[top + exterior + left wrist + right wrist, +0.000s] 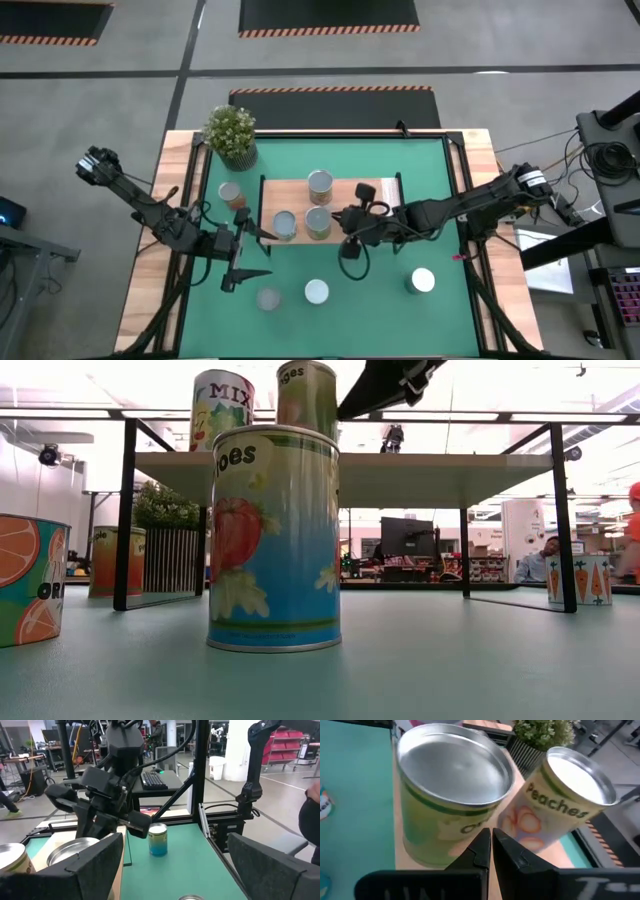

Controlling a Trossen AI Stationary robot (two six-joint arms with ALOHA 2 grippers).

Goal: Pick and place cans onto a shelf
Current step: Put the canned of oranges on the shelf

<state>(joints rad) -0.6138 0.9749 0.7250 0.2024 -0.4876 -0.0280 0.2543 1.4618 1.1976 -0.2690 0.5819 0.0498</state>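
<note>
The shelf [375, 190], a light-wood board on a black frame, stands mid-table and bears three cans [320, 185] [318, 222] [284, 225]. My right gripper [343, 218] is over the board, shut. Its tips [491, 840] stand close before a green-labelled can [452, 785], which has a Peaches can [565, 795] beside it. My left gripper [250, 255] hovers open near the shelf's left front corner, with nothing between its fingers [95, 865]. Loose cans stand upright on the green mat [268, 298] [316, 291] [423, 281] [232, 195]. My right gripper's shut fingertips [485, 842] stand right at the lower side wall [445, 840] of the green-labelled can, coming at it from the table's right and slanting down. Whether they touch it I cannot tell. The can stands upright on the board.
A potted plant [231, 135] stands at the mat's far left corner. In the low view a tomato-labelled can [273, 540] stands close, with an orange one [30, 580] at the left and a carrot one [580, 578] at the right. Black frame posts [125, 510] hold the shelf up.
</note>
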